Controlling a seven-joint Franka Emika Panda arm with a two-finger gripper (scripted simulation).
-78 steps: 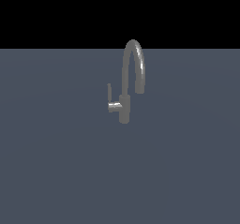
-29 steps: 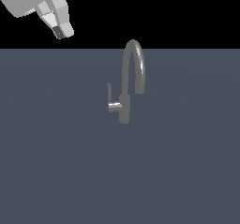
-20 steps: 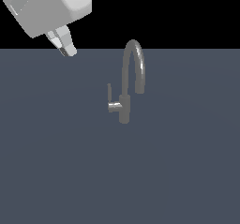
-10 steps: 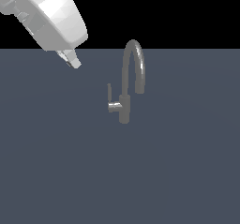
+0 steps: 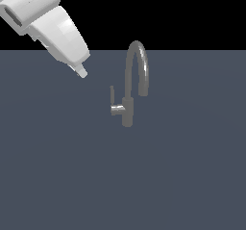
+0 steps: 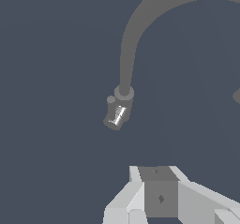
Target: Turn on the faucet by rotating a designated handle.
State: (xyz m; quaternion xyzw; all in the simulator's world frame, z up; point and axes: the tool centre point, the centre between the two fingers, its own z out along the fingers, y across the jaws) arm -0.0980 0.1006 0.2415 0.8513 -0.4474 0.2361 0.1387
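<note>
The faucet (image 5: pixel 128 112) is a slim grey tap standing on a dark floor, with its gooseneck spout (image 5: pixel 138 60) arching to the exterior view's right. Its handle (image 5: pixel 112 95) is a thin lever standing upright on a short stub on the body's left side. My gripper (image 5: pixel 81 72) hangs up and to the left of the handle, well apart from it, pointing down toward it. Its fingers look pressed together with nothing between them. In the wrist view the faucet body (image 6: pixel 117 114) lies ahead of the gripper (image 6: pixel 157 174), and the spout (image 6: pixel 140 26) curves away above it.
The white arm (image 5: pixel 45 22) slants in from the exterior view's upper left corner. The faucet stands alone on a flat dark blue-grey surface (image 5: pixel 182 176) under a black background.
The arm entered from the exterior view's upper left and has moved down and right, bringing the gripper closer to the handle. The faucet and its lever have not moved.
</note>
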